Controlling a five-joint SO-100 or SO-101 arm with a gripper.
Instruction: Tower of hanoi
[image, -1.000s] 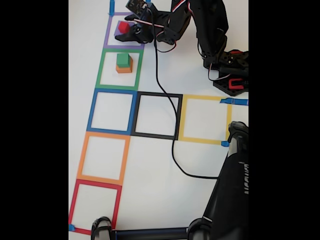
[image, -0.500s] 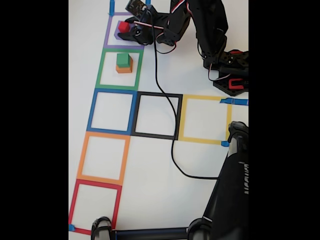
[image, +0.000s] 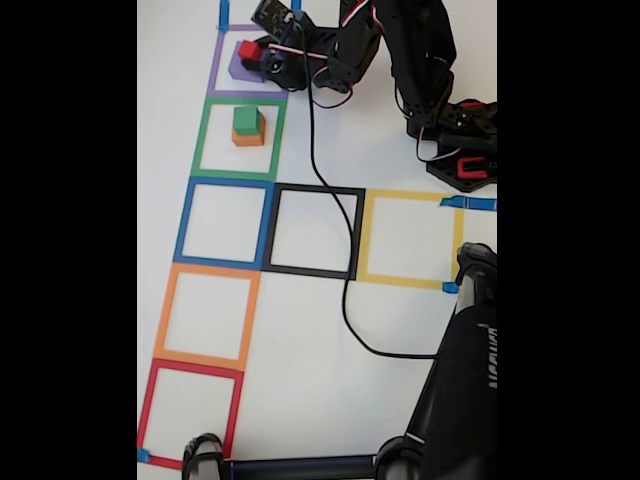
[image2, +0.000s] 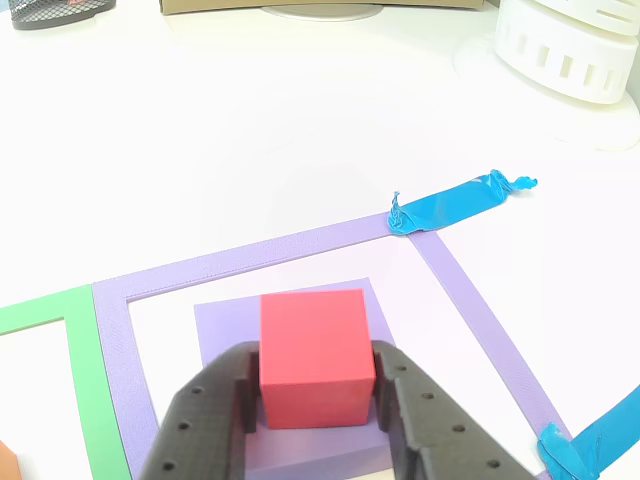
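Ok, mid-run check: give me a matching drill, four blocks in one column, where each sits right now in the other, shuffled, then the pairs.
Things:
1. red block
2. purple block
3. green block
4. orange block

Places:
A. flat on the table inside the green tape square
B. on top of the orange block
C. between the gripper fingers, on the purple block
D. flat inside the purple tape square, under the red block

Pairs: 1-C, 2-D, 3-B, 4-A
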